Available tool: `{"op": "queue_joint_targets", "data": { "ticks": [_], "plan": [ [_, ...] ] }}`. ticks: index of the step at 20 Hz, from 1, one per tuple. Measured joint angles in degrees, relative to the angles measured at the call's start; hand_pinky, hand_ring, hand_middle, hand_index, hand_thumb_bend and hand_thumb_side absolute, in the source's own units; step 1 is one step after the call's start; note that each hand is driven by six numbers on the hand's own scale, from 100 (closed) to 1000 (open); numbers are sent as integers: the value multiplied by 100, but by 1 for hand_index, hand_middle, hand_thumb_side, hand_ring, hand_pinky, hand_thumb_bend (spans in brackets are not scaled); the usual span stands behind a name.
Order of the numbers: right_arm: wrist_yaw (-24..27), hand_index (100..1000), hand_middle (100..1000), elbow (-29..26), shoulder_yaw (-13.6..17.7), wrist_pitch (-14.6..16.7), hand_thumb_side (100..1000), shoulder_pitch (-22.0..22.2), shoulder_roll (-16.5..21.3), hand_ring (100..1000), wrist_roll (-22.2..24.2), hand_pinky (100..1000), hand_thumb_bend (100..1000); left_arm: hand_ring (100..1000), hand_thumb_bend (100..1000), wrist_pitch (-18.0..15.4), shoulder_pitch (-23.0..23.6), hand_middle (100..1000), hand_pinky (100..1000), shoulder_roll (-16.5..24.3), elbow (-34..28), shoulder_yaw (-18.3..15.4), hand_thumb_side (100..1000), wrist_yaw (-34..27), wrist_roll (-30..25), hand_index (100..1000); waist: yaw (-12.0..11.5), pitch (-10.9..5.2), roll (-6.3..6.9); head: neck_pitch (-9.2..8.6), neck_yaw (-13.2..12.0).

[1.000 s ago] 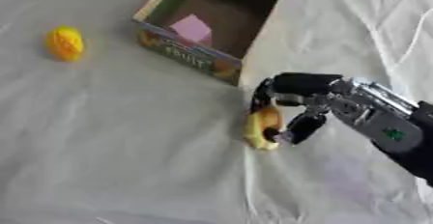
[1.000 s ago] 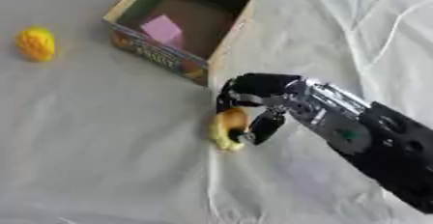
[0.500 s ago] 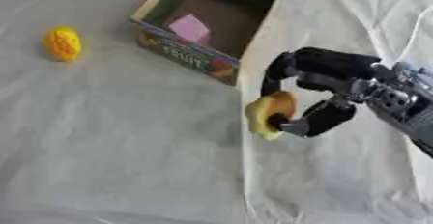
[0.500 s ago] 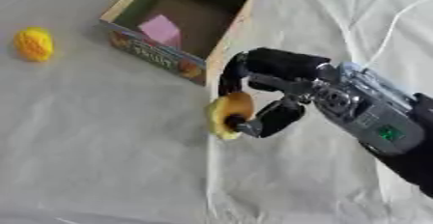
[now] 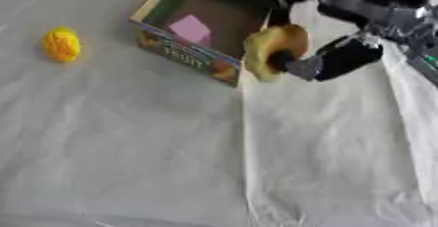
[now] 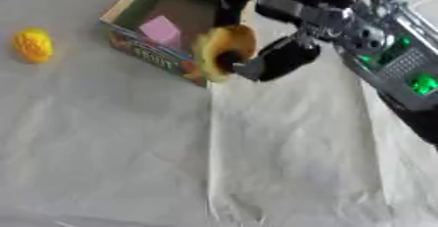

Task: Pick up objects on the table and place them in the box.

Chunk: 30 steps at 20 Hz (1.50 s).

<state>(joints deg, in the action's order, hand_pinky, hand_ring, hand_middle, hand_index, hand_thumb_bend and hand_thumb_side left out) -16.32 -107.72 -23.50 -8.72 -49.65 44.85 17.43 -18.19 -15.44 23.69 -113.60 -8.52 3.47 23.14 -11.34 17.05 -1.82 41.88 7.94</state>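
Note:
My right hand (image 5: 338, 57) comes in from the upper right, its fingers and thumb curled round a yellow-brown rounded object (image 5: 272, 50). It holds the object in the air, just off the near right corner of the open cardboard box (image 5: 175, 57). A pink block (image 5: 189, 28) lies inside the box. On the cloth at the far left sits a yellow knobbly fruit-like object (image 5: 62, 44). My left hand shows in neither view.
A white wrinkled cloth (image 5: 154, 147) covers the table, with a fold line running down from the box's near corner. The box has a printed front wall (image 6: 150, 57) facing me.
My right hand lifted the yellow-brown object off the cloth and carried it up and back toward the box's near right corner. The view has hardly shifted.

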Motion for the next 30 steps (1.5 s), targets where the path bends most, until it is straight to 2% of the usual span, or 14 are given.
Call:
{"op": "queue_joint_targets", "data": {
  "ticks": [3, 6, 11, 14, 18, 19, 20, 21, 22, 23, 25, 28, 30],
  "plan": [
    [-386, 474, 418, 1110, -3, 29, 100, -646, -583, 609, -154, 770, 100, 760, 100, -8, -48, 711, 754, 0, 0, 28, 477, -24, -36, 834, -69, 95, 7, -55, 65],
    [-931, 489, 430, 2342, 67, 328, 100, -1056, -1150, 616, -449, 785, 100, 760, 100, -20, -104, 712, 754, 0, 0, 56, 480, -51, -65, 834, -127, 153, 8, -106, 158],
    [-1937, 518, 455, 4075, 395, 858, 100, -1398, -1838, 636, -991, 804, 100, 759, 100, -31, -206, 712, 753, -1, 0, 98, 484, -94, -121, 834, -250, 259, 7, -169, 316],
    [-2483, 528, 463, 4803, 563, 1119, 100, -1435, -2076, 645, -1233, 806, 100, 759, 100, -40, -220, 712, 753, -2, 0, 112, 487, -105, -135, 834, -260, 281, 9, -178, 359],
    [-2945, 613, 533, 5335, 688, 1350, 100, -1435, -2226, 700, -1386, 818, 100, 759, 100, -43, -224, 713, 753, -6, 0, 124, 486, -136, -144, 834, -260, 289, 24, -195, 380],
    [-3010, 749, 664, 5413, 701, 1391, 100, -1434, -2251, 780, -1398, 841, 100, 759, 100, -41, -225, 713, 753, -7, 0, 124, 487, -141, -147, 834, -260, 292, 31, -196, 381],
    [-3074, 814, 729, 5471, 708, 1444, 100, -1434, -2271, 825, -1381, 859, 102, 759, 100, -38, -225, 713, 753, -8, 0, 124, 487, -143, -150, 835, -261, 293, 35, -197, 382],
    [-3131, 877, 813, 5501, 711, 1500, 100, -1434, -2288, 895, -1340, 903, 143, 759, 100, -35, -225, 713, 753, -8, 0, 124, 489, -145, -153, 835, -261, 293, 36, -197, 382],
    [-3201, 881, 820, 5505, 717, 1555, 100, -1434, -2296, 902, -1294, 908, 150, 759, 100, -33, -225, 713, 753, -8, 0, 125, 489, -147, -155, 835, -261, 293, 36, -197, 382],
    [-3264, 896, 846, 5504, 723, 1600, 100, -1434, -2297, 933, -1248, 928, 211, 759, 100, -30, -225, 713, 753, -9, 0, 125, 491, -148, -158, 835, -260, 293, 36, -198, 382],
    [-3410, 899, 855, 5495, 745, 1641, 100, -1435, -2297, 939, -1182, 933, 289, 760, 100, -25, -225, 713, 753, -22, 0, 125, 489, -151, -163, 836, -256, 293, 37, -198, 382],
    [-3628, 891, 845, 5426, 795, 1608, 100, -1437, -2297, 933, -1157, 930, 282, 760, 100, -23, -225, 712, 753, -51, 0, 126, 490, -169, -164, 836, -248, 293, 37, -198, 382],
    [-3660, 888, 837, 5385, 826, 1579, 100, -1438, -2297, 926, -1182, 924, 247, 761, 100, -22, -225, 713, 754, -51, 0, 126, 489, -183, -166, 836, -246, 293, 37, -198, 380]
  ]
}}
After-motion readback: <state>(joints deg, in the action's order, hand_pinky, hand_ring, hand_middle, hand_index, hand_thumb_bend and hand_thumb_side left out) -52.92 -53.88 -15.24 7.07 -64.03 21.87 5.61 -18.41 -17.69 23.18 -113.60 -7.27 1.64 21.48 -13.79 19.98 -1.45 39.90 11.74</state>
